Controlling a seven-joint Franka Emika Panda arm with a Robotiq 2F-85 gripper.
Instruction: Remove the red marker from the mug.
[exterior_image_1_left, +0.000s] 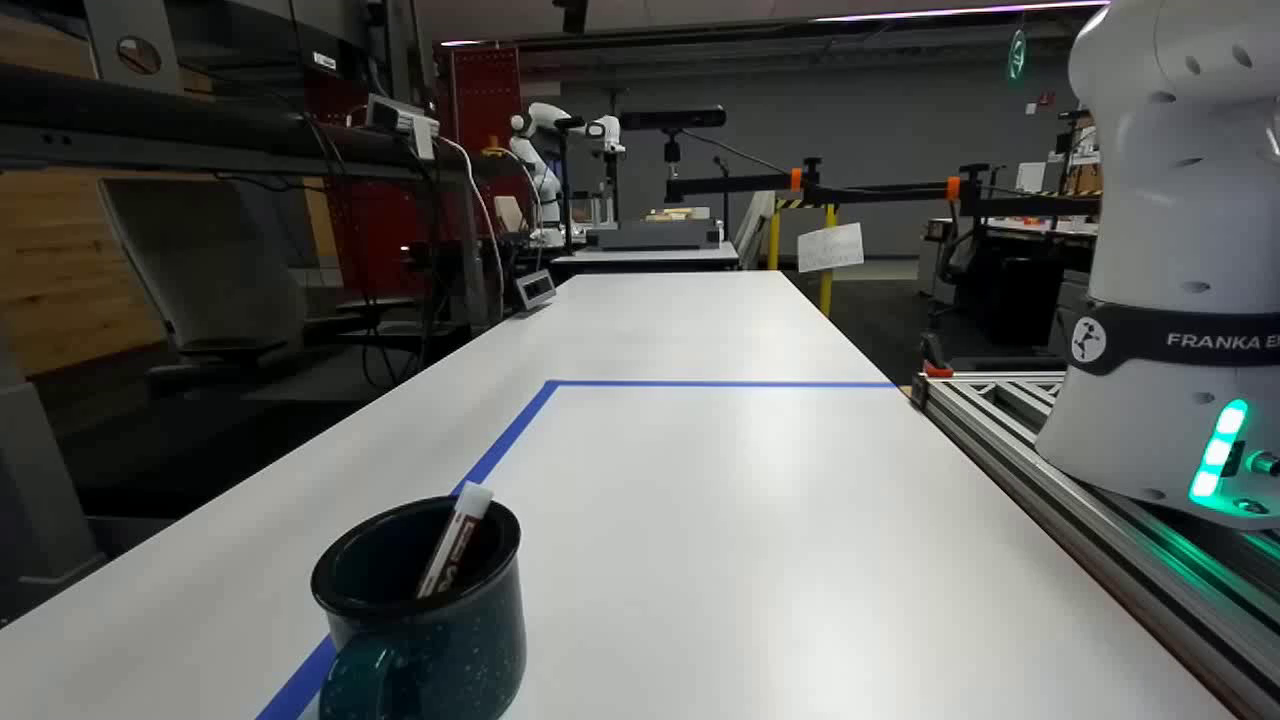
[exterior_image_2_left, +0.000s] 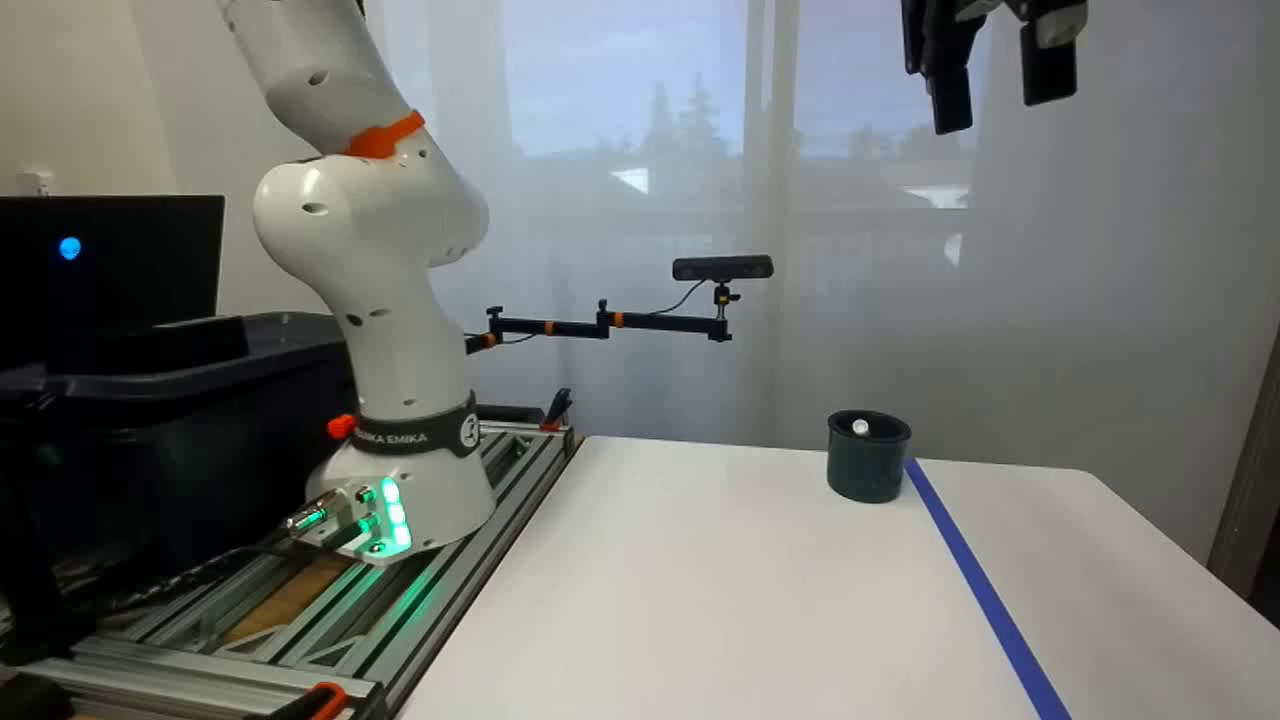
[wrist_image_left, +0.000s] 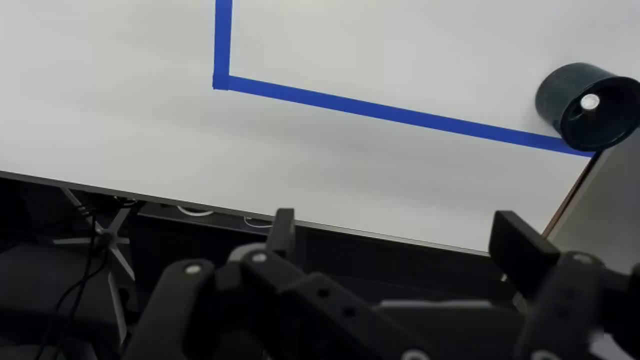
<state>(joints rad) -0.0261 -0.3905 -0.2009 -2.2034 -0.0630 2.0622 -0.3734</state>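
The dark teal mug (exterior_image_1_left: 440, 660) stands upright on the white table, with the blue tape running up to it. It also shows in an exterior view (exterior_image_2_left: 866, 474) and at the right of the wrist view (wrist_image_left: 567, 95). The marker (exterior_image_1_left: 457, 540) leans inside the mug with its white end above the rim; its lower part is hidden. Its white end shows in an exterior view (exterior_image_2_left: 860, 427) and in the wrist view (wrist_image_left: 590, 102). My gripper (exterior_image_2_left: 1000, 100) is high above the table, apart from the mug. Its fingers in the wrist view (wrist_image_left: 394, 225) are wide apart with nothing between them.
Blue tape (wrist_image_left: 350, 105) marks lines on the white table (exterior_image_1_left: 750, 520). The table's edge (wrist_image_left: 375, 236) passes below the fingers in the wrist view. A camera on a jointed black arm (exterior_image_2_left: 722, 268) stands beyond the table. A metal frame (exterior_image_2_left: 480, 560) carries the robot base.
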